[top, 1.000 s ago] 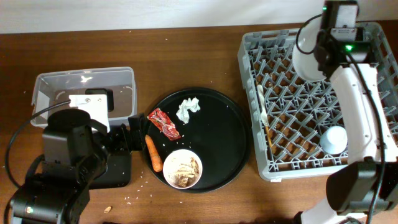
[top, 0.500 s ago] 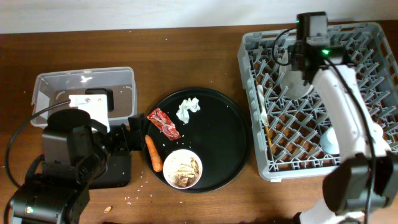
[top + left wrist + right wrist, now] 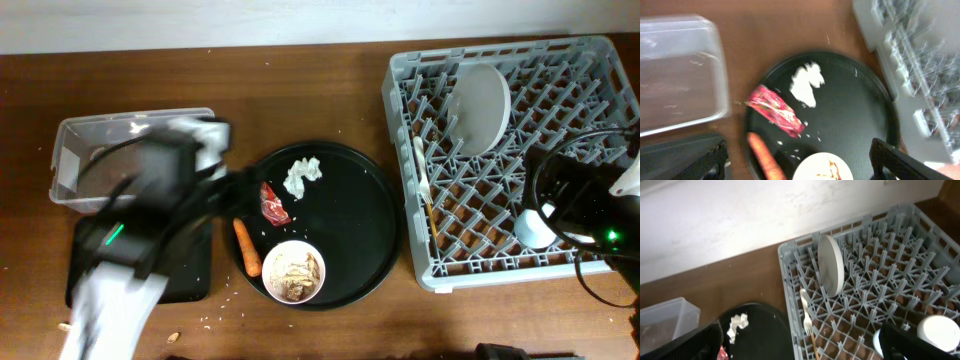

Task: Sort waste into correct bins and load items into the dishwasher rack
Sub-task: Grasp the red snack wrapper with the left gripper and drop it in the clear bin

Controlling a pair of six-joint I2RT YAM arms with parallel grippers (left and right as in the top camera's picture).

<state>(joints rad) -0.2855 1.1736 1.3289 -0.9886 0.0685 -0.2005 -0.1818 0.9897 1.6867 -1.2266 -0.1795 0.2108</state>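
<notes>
Waste sorting in hand. My left gripper [image 3: 799,162] wide, empty; wrapper [image 3: 775,111] just ahead of it, tub [image 3: 680,75] ahead-left. Next: lower, pinch 1 tissue. Right gripper [image 3: 800,347] wide; plate [image 3: 831,270] stands ahead in rack [image 3: 880,295].

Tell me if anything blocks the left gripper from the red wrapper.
Nothing visible does. The red wrapper lies uncovered on the round black tray below the left gripper; carrot and tissue lie beside it, not over it.

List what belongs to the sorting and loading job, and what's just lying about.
Job: red wrapper, tissue, carrot, bowl of scraps, plate, white cup, fork, chopsticks, clear tub, black rectangular tray, dishwasher rack.
Lying about: round black tray, loose crumbs.
</notes>
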